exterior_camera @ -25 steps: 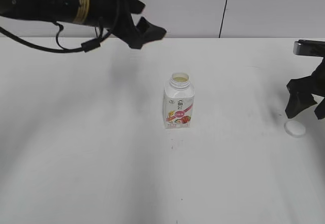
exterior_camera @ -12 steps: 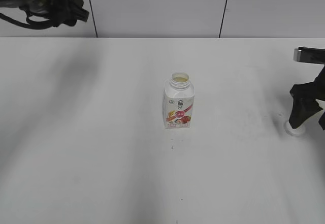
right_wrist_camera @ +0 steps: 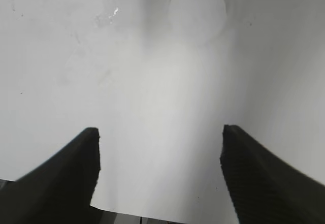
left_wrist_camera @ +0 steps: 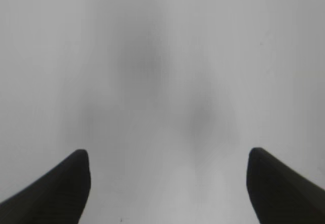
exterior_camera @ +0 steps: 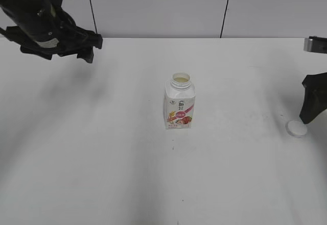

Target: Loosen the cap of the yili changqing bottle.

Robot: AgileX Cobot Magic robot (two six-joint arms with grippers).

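- Bottle (exterior_camera: 180, 103): set upright at the middle of the white table (exterior_camera: 102, 174), its long axis vertical. The neck is seen open, with pale contents visible inside; no lid is fitted.
- Bottle, appearance: small, white, squarish body with rounded shoulders and a wide ribbed neck; a pink-red fruit label is carried on the lower front.
- Cap (exterior_camera: 296, 128): laid flat on the table at the far right, well apart from the bottle. In the right wrist view it (right_wrist_camera: 197, 11) is shown as a plain white disc ahead of the fingers, free of any contact.
- Right gripper (right_wrist_camera: 160, 170): held just above and beside the cap, fingers spread wide, nothing held. It is judged the nearer arm to the cap; the bottle lies well to its left.
- Left gripper (left_wrist_camera: 167, 186): raised over the far left of the table, well apart from the bottle, which lies to its right. The fingers are spread wide and only bare table is seen between them.
- Task status: loosening is judged already done, since the cap is off the neck entirely.
- Governing relation: the cap lies directly ahead of the right fingers.
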